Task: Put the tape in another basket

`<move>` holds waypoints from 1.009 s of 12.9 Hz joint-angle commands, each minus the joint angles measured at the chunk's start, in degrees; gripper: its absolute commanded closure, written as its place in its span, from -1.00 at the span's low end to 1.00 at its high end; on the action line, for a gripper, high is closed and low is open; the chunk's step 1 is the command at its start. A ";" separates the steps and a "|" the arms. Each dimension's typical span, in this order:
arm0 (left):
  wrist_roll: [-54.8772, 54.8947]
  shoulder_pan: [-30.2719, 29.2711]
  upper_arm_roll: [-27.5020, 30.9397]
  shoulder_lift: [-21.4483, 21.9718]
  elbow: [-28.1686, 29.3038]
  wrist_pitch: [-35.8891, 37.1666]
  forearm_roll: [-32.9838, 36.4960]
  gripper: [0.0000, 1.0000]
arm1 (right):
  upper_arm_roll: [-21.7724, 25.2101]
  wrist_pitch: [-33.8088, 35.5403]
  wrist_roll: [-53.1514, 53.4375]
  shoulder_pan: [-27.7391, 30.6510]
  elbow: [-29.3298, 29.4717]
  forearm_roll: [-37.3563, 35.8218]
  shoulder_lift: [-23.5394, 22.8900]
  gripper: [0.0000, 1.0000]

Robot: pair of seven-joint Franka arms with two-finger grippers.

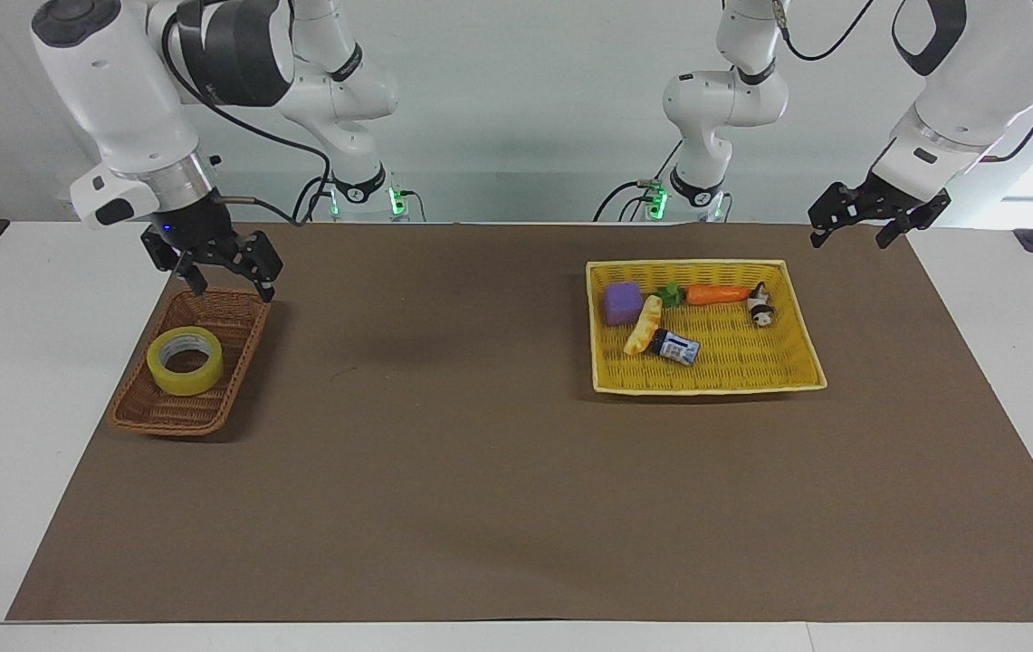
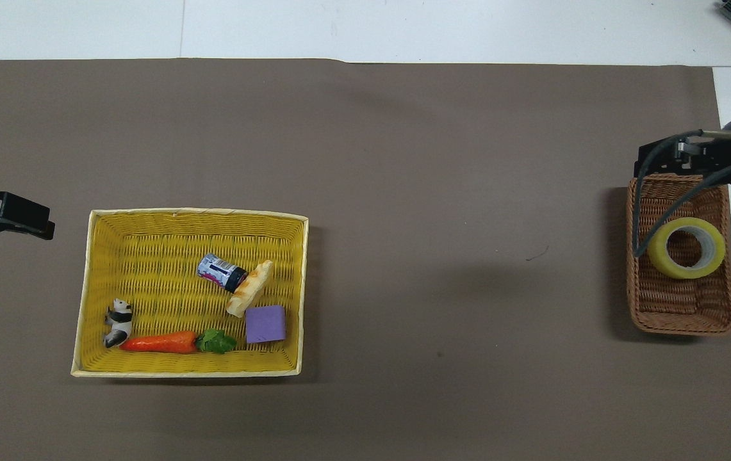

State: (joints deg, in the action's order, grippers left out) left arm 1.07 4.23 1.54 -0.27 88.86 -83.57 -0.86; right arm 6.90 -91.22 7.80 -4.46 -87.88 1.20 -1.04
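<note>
Brown tabletop (image 1: pixel 480 471) carries everything. At the right arm's end, the basket (image 1: pixel 140 412) holds the tape (image 1: pixel 185 360), so the move looks done, with nothing left to carry. The right tool (image 1: pixel 224 292) hangs open and empty over the basket's rim away from the robot, apart from the tape. The left tool (image 1: pixel 849 241) waits open at the other end.
</note>
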 commanded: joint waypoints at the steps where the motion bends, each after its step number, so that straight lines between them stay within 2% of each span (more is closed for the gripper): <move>1: 0.51 0.95 0.83 -0.17 -0.89 0.69 0.86 -1.00 | 0.83 5.42 -1.37 1.29 0.25 -0.06 4.18 -1.00; 6: 0.51 0.95 0.83 -0.17 -0.89 0.69 0.86 -1.00 | 1.37 5.52 -5.60 4.72 -6.33 -0.85 8.42 -1.00; 9: 0.51 0.95 0.83 -0.17 -0.89 0.69 0.86 -1.00 | 1.37 4.65 -5.78 5.34 -6.34 -0.94 8.16 -1.00; 10: 0.43 0.95 0.83 -0.17 -0.89 0.69 0.86 -1.00 | 1.28 4.38 -5.60 5.34 -5.30 -1.11 7.46 -1.00; 11: 0.51 0.95 0.83 -0.17 -0.89 0.69 0.86 -1.00 | 1.28 5.42 -5.69 5.69 -1.63 -0.42 5.28 -1.00; 12: 0.43 0.95 0.83 -0.17 -0.89 0.69 0.86 -1.00 | 1.19 8.39 -5.69 5.78 2.41 0.20 3.26 -1.00; 13: 0.43 0.95 0.83 -0.17 -0.89 0.69 0.86 -1.00 | 1.19 10.08 -5.60 5.60 3.93 0.47 2.37 -1.00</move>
State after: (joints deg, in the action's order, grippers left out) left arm 1.07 4.23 1.54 -0.27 88.86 -83.57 -0.86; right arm 8.53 -84.70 2.93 0.51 -89.64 1.15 4.59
